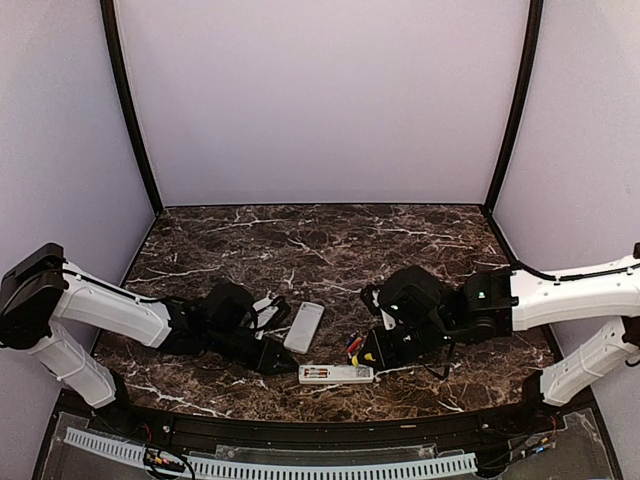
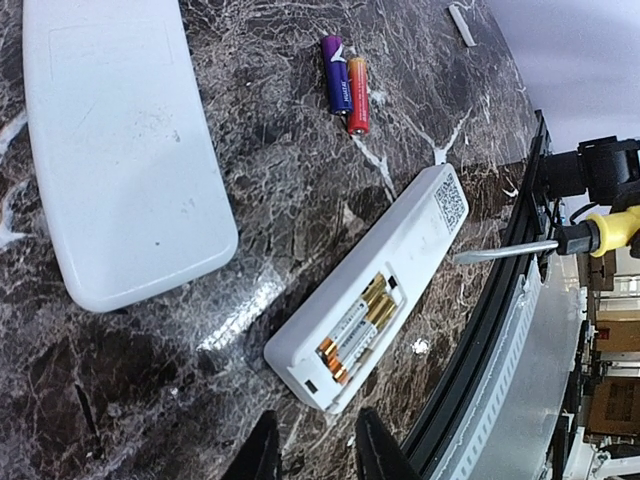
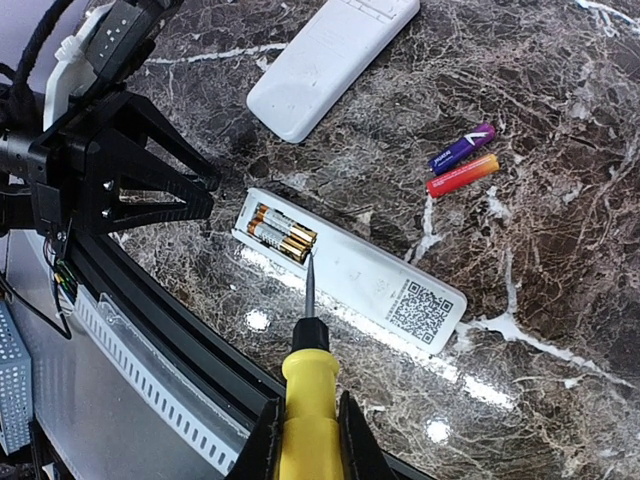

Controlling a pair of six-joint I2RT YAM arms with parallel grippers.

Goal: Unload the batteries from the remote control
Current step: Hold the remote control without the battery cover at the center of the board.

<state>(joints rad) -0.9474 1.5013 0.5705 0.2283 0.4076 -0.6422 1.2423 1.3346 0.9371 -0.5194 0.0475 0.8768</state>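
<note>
Two batteries (image 3: 281,232) sit in the open bay of the remote (image 3: 372,281), clearest in the wrist views; two loose batteries (image 2: 338,88) lie nearby on the surface (image 1: 300,240). Right jaws pinch the screwdriver (image 3: 308,400); left jaws are closing, empty.

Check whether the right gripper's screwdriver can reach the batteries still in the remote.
Probably yes: the remote lies open, the screwdriver in the right gripper has its tip beside the batteries, nothing between.

Dark marble tabletop (image 1: 300,240), pale lilac walls (image 1: 320,100)
</note>
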